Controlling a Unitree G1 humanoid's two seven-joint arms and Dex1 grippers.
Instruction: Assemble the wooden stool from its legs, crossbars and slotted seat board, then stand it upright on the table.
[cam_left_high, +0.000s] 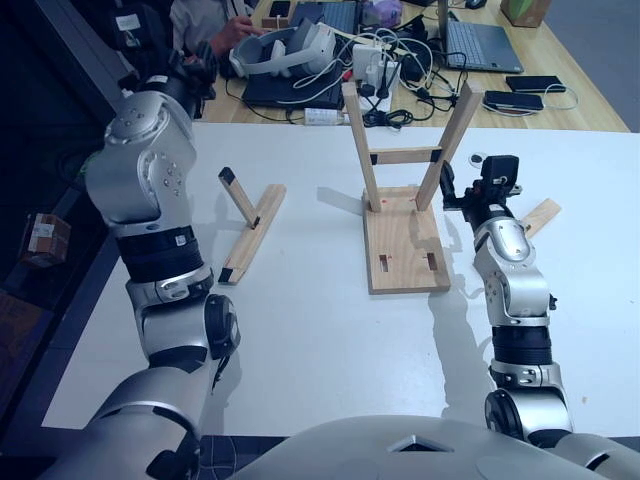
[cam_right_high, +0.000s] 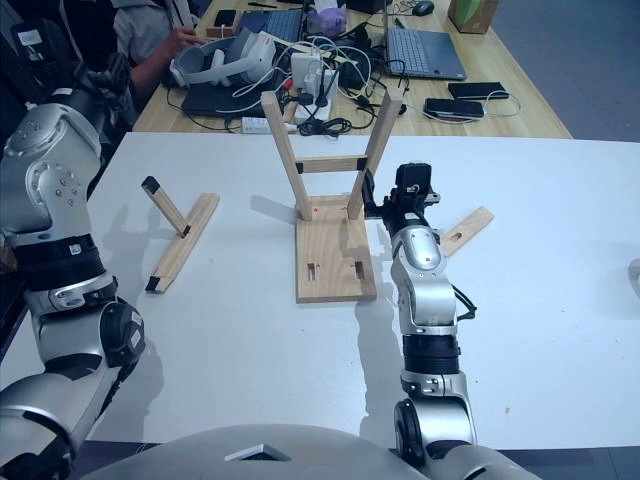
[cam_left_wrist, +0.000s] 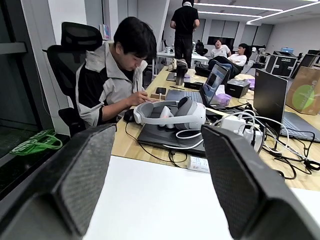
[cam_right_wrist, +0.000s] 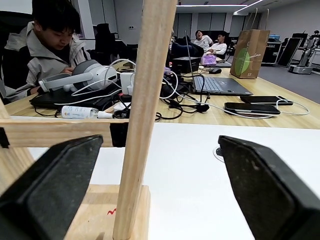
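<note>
Perhaps halfway: one leg pair (cam_left_high: 405, 156) stands in the seat board (cam_left_high: 405, 255), my right pincer (cam_right_wrist: 160, 192) parted just short of it; a second leg pair (cam_left_high: 250, 222) lies loose.

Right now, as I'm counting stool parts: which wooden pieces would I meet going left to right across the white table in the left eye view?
Lying leg assembly → slotted seat board with its upright leg frame → loose wooden bar.
</note>
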